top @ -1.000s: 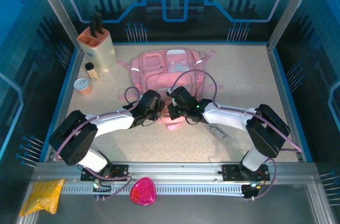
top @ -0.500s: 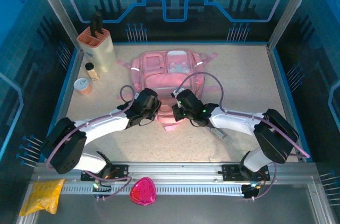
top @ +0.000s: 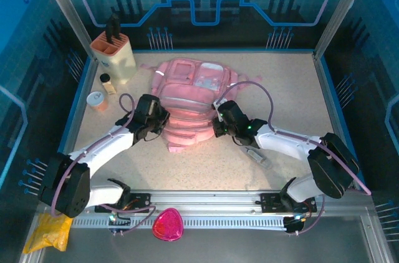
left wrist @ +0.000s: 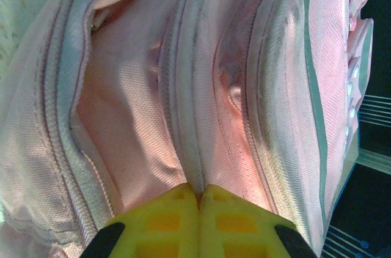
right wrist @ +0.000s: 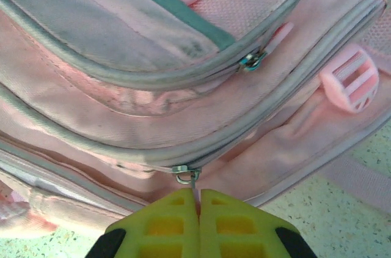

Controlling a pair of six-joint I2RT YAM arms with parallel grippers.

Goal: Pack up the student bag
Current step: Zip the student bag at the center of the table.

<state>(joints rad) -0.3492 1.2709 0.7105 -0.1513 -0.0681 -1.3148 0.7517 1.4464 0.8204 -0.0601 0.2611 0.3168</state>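
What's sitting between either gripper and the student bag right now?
Nothing visible. The left gripper is on the student bag itself, jaws shut on what looks like a fabric seam. The right gripper is on it too, jaws shut on a zipper pull. No other item lies between.

Large soft pink fabric backpack [top: 190, 98] fills mid-table; beige knife block [top: 115, 57], small dark-capped bottle [top: 108, 83] and orange cup [top: 97, 100] crowd the far-left corner; speckled tabletop [top: 287, 82] lies bare on the right.

White arms [top: 103, 144], black joints [top: 65, 185] — purple cables [top: 248, 82], yellow tool pads [left wrist: 162, 221].
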